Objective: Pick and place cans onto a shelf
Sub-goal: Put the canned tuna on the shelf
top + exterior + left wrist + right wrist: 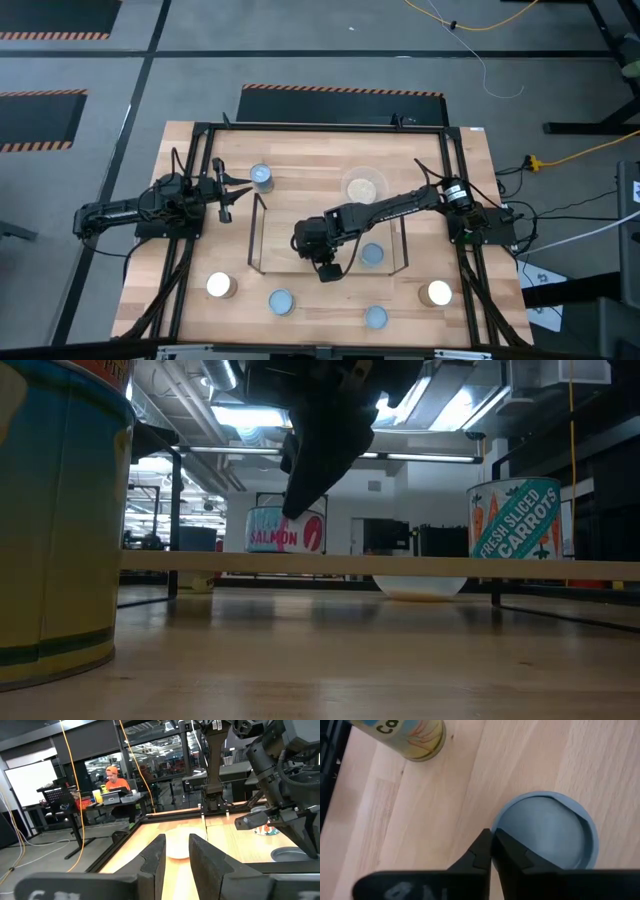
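The shelf (255, 235), a rack of black rods, stands mid-table. A can (371, 255) with a pale blue top stands inside its outline; it is the carrots can (515, 520) of the low view. My right gripper (491, 845) is shut and slants down over the shelf's left half. Its tips are at the rim of a can with a blue-grey top (545, 832). In the low view my right gripper (290, 510) ends level with the top of the salmon can (285, 532). My left gripper (175, 855) waits open at the table's left, nothing between its fingers. My right gripper's shut fingertips (482, 851) stand at the rim (501, 822) of the can's blue-grey top. They slant down from the table's right. I cannot tell whether they touch the rim. The can stands upright.
A clear round dish (363, 187) sits beyond the shelf. One can (261, 178) stands far left. Several more stand along the near edge, among them a white-topped can (221, 286) and a blue-topped can (281, 301). A black frame (200, 130) edges the table. A person (114, 782) sits in the room beyond.
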{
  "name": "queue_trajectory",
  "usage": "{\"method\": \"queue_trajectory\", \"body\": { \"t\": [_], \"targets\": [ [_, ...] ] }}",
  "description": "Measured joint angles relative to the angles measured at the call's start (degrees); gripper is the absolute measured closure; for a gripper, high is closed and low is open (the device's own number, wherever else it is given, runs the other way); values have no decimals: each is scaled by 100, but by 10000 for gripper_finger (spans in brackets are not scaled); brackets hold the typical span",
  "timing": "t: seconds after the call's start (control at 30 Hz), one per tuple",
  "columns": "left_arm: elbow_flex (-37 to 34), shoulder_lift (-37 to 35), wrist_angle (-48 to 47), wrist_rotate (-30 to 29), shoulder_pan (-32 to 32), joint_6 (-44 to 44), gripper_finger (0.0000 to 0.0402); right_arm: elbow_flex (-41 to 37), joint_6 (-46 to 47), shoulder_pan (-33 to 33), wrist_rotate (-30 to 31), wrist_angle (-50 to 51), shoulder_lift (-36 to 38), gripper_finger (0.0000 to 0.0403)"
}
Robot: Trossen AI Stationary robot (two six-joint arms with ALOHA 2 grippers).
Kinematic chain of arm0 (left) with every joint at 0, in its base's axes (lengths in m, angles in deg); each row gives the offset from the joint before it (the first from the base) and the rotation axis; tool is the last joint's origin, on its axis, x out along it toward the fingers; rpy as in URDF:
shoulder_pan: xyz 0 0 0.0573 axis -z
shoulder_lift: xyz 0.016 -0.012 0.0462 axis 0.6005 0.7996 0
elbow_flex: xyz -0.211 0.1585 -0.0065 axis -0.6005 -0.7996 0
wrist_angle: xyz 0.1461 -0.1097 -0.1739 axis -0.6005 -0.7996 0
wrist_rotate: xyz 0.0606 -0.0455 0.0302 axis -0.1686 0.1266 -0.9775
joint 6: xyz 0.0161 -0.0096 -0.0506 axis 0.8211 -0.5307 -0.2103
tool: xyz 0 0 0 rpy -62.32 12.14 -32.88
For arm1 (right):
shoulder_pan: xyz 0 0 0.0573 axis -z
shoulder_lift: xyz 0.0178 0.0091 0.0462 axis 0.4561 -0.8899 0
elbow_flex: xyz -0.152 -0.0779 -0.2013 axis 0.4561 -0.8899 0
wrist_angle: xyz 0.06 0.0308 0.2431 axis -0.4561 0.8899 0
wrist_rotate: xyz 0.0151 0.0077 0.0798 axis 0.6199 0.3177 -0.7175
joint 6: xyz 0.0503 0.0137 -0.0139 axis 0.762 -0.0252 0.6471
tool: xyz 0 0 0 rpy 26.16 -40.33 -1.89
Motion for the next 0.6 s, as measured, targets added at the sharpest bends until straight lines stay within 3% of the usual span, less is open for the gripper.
{"method": "queue_trajectory", "body": {
  "t": [0.6],
  "targets": [
    [0, -1, 0, 0, 0, 0, 324, -2, -1, 0, 4, 8, 0, 307]
  ]
}}
